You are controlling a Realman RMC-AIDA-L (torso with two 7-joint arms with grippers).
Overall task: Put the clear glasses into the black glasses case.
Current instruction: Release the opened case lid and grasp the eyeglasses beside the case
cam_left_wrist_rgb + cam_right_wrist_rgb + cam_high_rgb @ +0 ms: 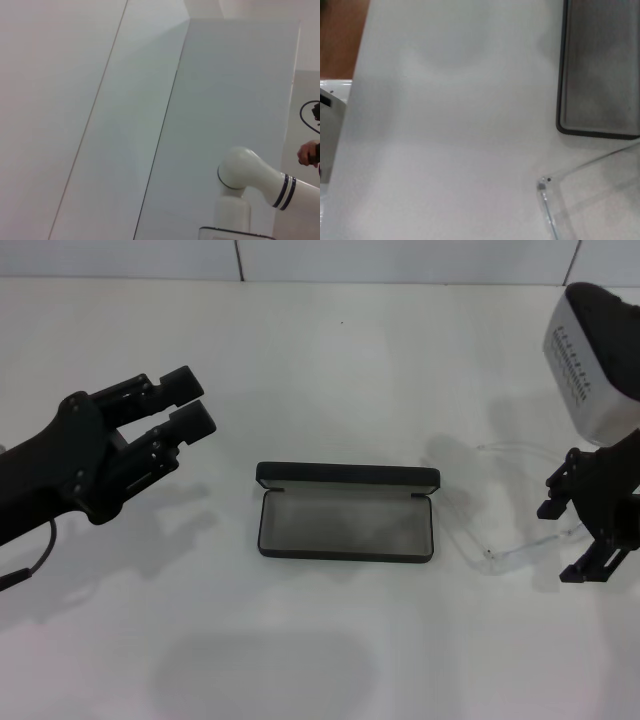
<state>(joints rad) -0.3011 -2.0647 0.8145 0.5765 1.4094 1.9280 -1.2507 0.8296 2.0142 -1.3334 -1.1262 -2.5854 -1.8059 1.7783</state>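
Observation:
The black glasses case (346, 524) lies open in the middle of the white table, its grey lining bare and its lid standing up along the far side. The clear glasses (497, 558) rest on the table just right of the case. My right gripper (568, 540) is low over their right end, open, one finger on either side of the clear frame. In the right wrist view a hinge corner of the clear glasses (546, 183) shows beside a corner of the case (600, 65). My left gripper (192, 402) hovers open, left of the case and holding nothing.
The white table (330, 360) runs back to a tiled wall. The left wrist view shows wall panels and a white robot arm (250, 175). A brown floor strip (340, 35) marks the table's edge in the right wrist view.

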